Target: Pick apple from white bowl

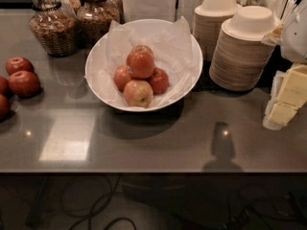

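The white bowl (98, 66) stands at the middle back of the grey table, lined with crinkled white paper. Several apples are piled in it. The evenly red-orange apple (142, 64) sits on top of the pile. A paler yellow-pink blotched apple (138, 93) lies in front of it, with redder apples on either side. My gripper (284, 104), white with cream-yellow end parts, comes in at the right edge, above the table's right side. It is well to the right of the bowl and holds nothing that I can see.
Two stacks of tan disposable bowls (242, 51) stand right of the white bowl, close to my gripper. Glass jars (55, 25) stand at the back left. Dark red apples (23, 83) lie loose at the left edge. The table's front edge (153, 171) runs across below.
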